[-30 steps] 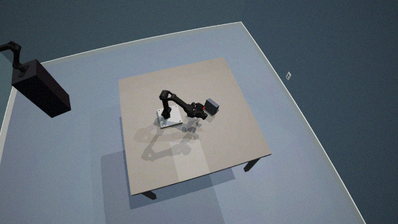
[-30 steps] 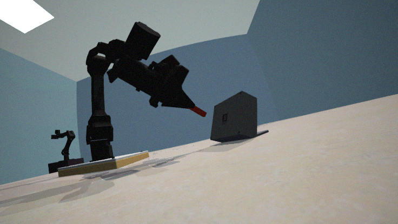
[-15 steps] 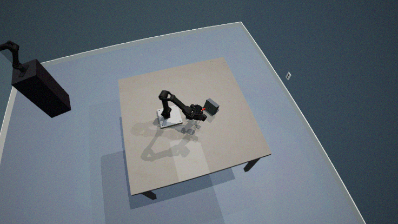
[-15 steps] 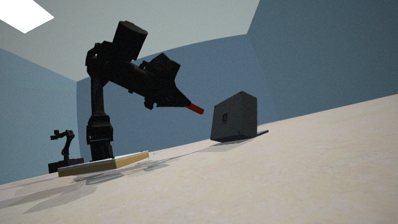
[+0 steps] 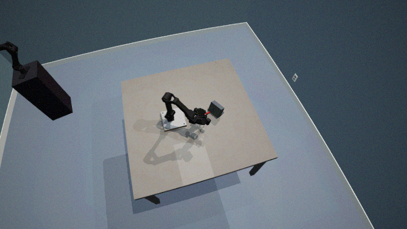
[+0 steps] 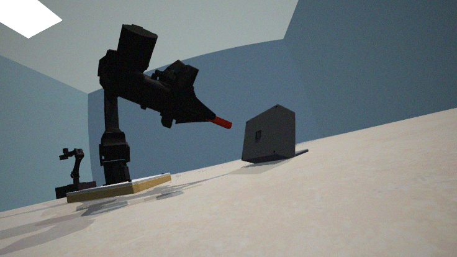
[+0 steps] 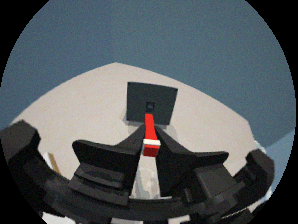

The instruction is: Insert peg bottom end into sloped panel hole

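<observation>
The black parallel-jaw pincer (image 5: 205,114) (image 6: 210,119) (image 7: 149,127) is closed on a red, flat-sided peg (image 5: 207,113) (image 6: 222,122) (image 7: 150,125), whose free end points toward a dark grey block with a sloped face (image 5: 215,109) (image 6: 271,137) (image 7: 151,95). The peg is held in the air above the pale tabletop (image 5: 182,182) (image 6: 319,204) (image 7: 80,105), and a visible gap separates it from the square-looking hole (image 6: 257,135) (image 7: 150,106) in that face. The step in hand is judged to be alignment before insertion. Done well, it brings the peg's long axis onto the hole's axis and its flats parallel to the hole's sides; the advance then follows that single line, slowly, with no sideways drift. A slight tilt or twist would probably catch the peg on the hole's rim. In the wrist view the hole appears just beyond the peg's far end, though exact alignment cannot be told. The block stands well inside the tabletop's edges, and no other object appears between peg and face. Open air behind the pincer should allow a straight withdrawal after release.
</observation>
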Controlling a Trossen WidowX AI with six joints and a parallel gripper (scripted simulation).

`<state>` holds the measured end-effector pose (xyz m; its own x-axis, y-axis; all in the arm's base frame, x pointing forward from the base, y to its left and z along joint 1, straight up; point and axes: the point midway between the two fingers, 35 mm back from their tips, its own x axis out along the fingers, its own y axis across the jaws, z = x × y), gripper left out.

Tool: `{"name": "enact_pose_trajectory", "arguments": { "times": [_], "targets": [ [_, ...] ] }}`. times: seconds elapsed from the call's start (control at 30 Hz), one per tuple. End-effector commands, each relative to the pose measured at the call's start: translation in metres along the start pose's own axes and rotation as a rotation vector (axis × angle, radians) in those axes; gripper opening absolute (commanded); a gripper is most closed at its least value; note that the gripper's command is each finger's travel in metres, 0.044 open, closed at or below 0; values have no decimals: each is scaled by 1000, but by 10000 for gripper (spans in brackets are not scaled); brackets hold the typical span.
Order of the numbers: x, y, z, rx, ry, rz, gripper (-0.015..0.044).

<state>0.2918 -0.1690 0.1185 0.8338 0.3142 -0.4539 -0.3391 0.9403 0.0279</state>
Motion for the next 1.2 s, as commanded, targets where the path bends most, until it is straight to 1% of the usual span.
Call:
{"name": "enact_pose_trajectory", "arguments": {
  "times": [0.0, 1.17],
  "targets": [
    [3, 1, -3, 1, -4, 3, 0],
    [35, -4, -2, -37, -45, -25, 0]
  ]
}}
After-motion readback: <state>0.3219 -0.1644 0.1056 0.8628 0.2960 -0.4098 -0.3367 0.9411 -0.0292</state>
